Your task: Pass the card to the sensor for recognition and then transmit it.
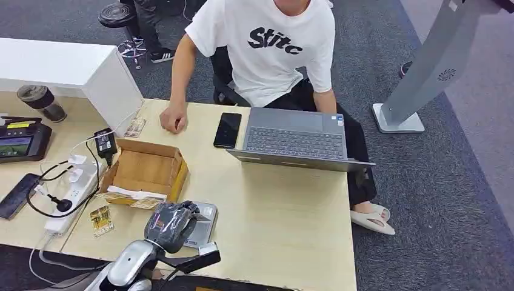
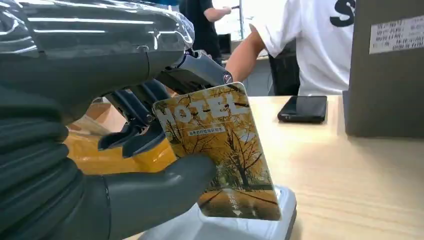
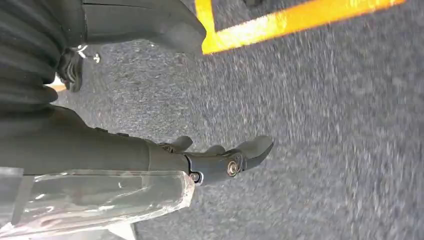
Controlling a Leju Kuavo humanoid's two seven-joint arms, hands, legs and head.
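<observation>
Yellow with autumn trees and the word HOTEL, the card [image 2: 217, 150] stands upright in the left hand [image 2: 145, 150], pinched between the grey thumb and the darker fingers [image 2: 132, 120]; its lower edge sits on or just above the pale grey sensor [image 2: 235, 227], though contact is hard to judge from this angle; in the head view the left hand [image 1: 171, 223] hangs over the sensor [image 1: 205, 225] near the table's [image 1: 285, 218] front edge, just in front of an open cardboard box [image 1: 145, 170]; one more card lies beside a white power strip [image 1: 70, 200]; a black phone [image 1: 227, 130] and a grey laptop [image 1: 297, 140] lie farther back, before a seated person in a white T-shirt [image 1: 267, 42], whose fist [image 1: 173, 119] rests on the table; the right hand [image 3: 220, 160] hangs over grey carpet [image 3: 325, 125] beside a yellow floor line [image 3: 300, 22], its fingers loosely apart and holding nothing.
</observation>
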